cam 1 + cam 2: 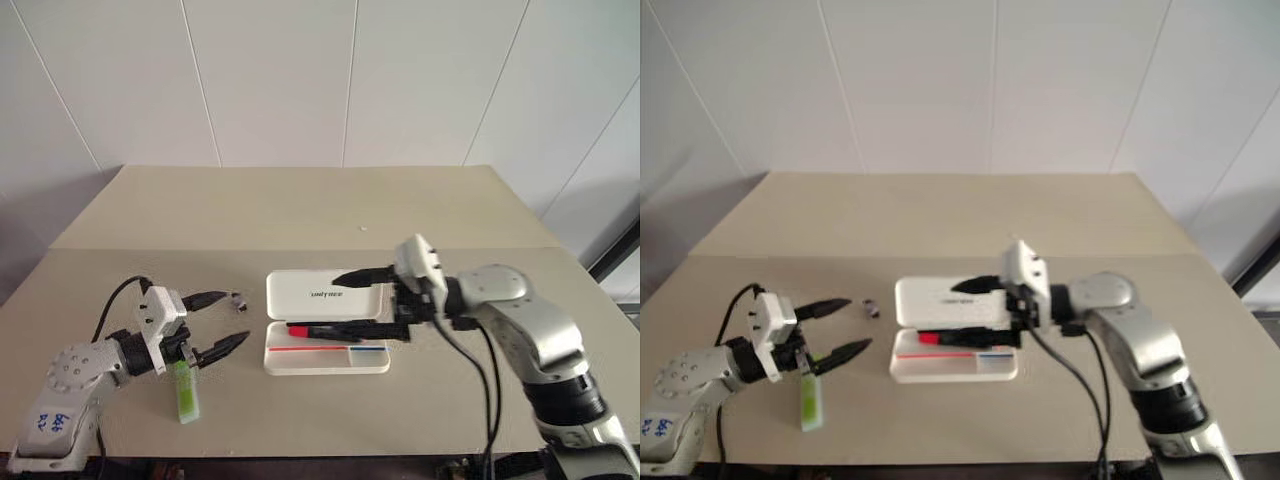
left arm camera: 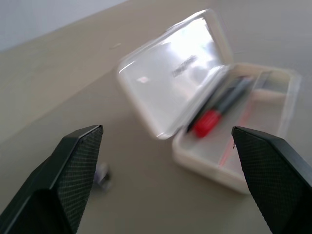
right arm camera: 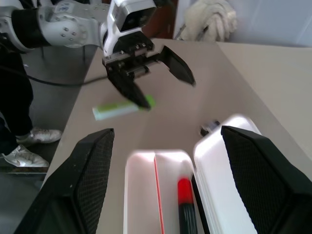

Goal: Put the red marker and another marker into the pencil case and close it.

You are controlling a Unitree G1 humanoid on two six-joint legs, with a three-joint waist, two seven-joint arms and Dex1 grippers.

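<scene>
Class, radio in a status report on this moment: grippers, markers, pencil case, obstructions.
Left gripper open above green marker. Right gripper open over open pencil case. Red marker inside. Small dark object near case, not blocking.

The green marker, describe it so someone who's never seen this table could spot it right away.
On the tan table, look to the left of the open white pencil case, near the front edge. The green marker lies flat there, just under the open left gripper. It is pale green and chunky, while the red marker already lies inside the case.
</scene>
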